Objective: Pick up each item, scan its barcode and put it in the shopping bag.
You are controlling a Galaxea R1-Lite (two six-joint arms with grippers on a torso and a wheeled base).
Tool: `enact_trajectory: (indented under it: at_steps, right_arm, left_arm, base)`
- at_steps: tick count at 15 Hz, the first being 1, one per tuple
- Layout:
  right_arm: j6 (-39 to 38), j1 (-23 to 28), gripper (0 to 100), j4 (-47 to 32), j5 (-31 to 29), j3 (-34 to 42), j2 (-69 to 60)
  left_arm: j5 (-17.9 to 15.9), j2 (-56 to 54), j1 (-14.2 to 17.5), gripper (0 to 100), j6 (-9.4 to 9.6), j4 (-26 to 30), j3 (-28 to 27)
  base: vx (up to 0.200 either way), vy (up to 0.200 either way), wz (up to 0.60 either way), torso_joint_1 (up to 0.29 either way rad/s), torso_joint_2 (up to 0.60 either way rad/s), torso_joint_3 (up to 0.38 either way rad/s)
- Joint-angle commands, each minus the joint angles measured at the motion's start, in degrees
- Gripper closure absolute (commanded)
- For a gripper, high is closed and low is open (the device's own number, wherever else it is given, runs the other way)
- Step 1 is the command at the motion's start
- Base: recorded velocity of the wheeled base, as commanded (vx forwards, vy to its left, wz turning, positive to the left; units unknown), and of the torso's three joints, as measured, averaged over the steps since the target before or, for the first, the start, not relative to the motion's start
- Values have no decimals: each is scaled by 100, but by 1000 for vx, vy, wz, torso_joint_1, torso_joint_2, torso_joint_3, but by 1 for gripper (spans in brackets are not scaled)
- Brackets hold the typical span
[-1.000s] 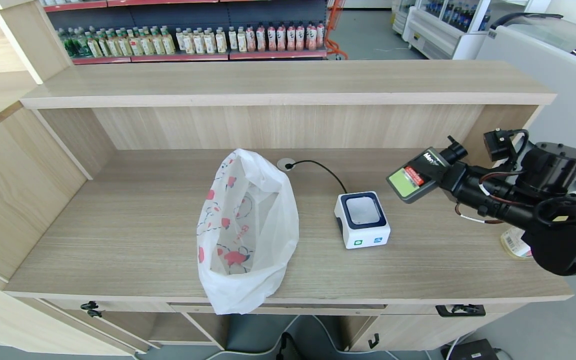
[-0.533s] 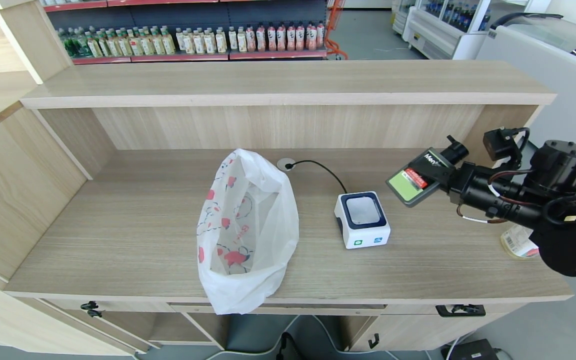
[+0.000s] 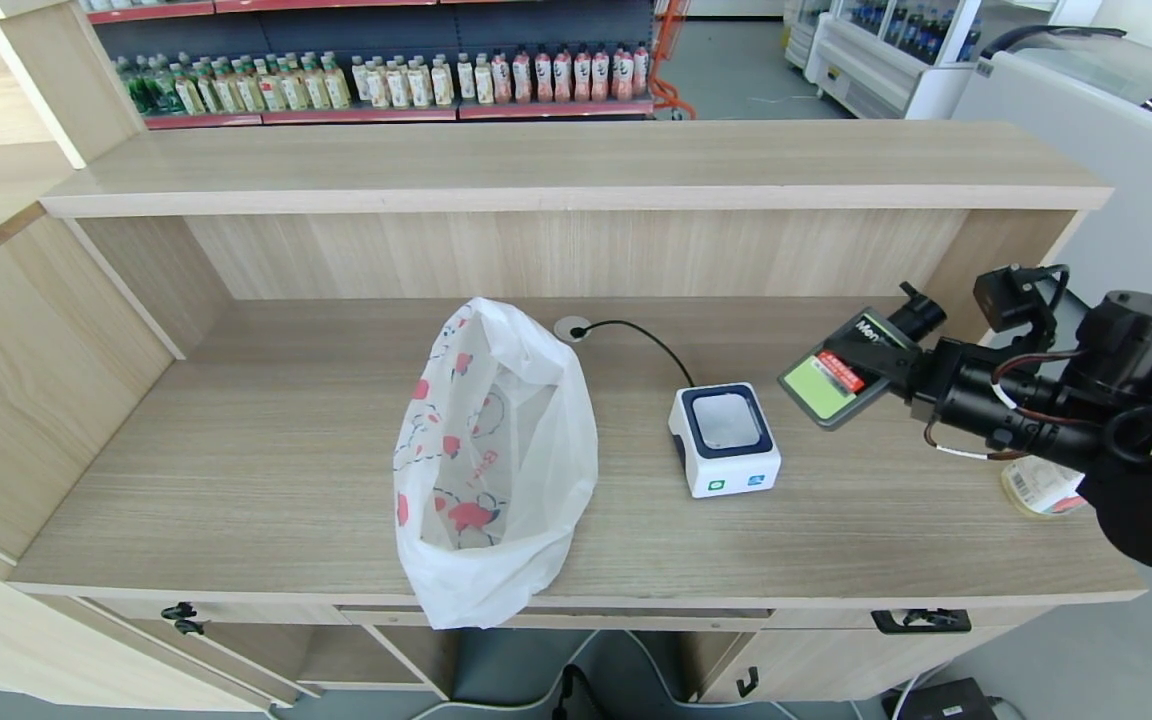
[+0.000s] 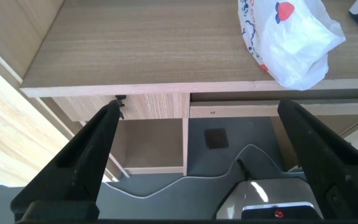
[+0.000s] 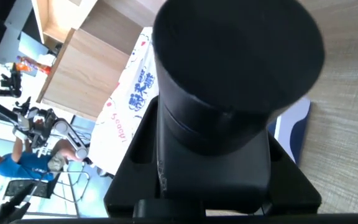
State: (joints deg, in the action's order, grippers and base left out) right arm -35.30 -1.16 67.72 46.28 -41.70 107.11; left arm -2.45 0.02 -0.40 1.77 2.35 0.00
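Observation:
My right gripper (image 3: 904, 352) is shut on a dark bottle (image 3: 841, 370) with a green and red label and holds it tilted in the air, just right of the white barcode scanner (image 3: 726, 438) and above counter level. In the right wrist view the bottle's dark cap end (image 5: 238, 93) sits close up, with the shopping bag (image 5: 132, 93) and the scanner (image 5: 294, 124) beyond it. The white shopping bag (image 3: 491, 460) with red prints stands open at the middle of the counter. My left gripper (image 4: 201, 162) is open, low in front of the counter edge, with the bag (image 4: 288, 37) above it.
A black cable (image 3: 636, 340) runs from the scanner to a hole in the counter. Another bottle (image 3: 1036, 485) lies at the counter's right end, partly behind my right arm. A raised wooden ledge (image 3: 576, 165) closes the back; side walls bound the counter.
My right arm has shifted slightly down and to the right, carrying the dark bottle with it. Bag and scanner have not moved.

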Motion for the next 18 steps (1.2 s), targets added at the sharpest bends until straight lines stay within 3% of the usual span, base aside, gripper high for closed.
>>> enact_trajectory:
  at_steps: [1, 6, 18]
  right_arm:
    - [147, 45, 100, 84, 13, 347, -120]
    - [164, 45, 100, 330, 31, 532, -111]
    - [454, 45, 100, 330, -48, -66, -111]
  left_arm:
    - [-1, -2, -4, 0, -1, 2, 0]
    - [-1, -2, 5, 0, -1, 2, 0]
    - [-1, -2, -4, 0, -1, 2, 0]
  base:
    - [0, 0, 0, 0, 0, 0]
    - [0, 0, 0, 0, 0, 0]
    - [0, 0, 0, 0, 0, 0]
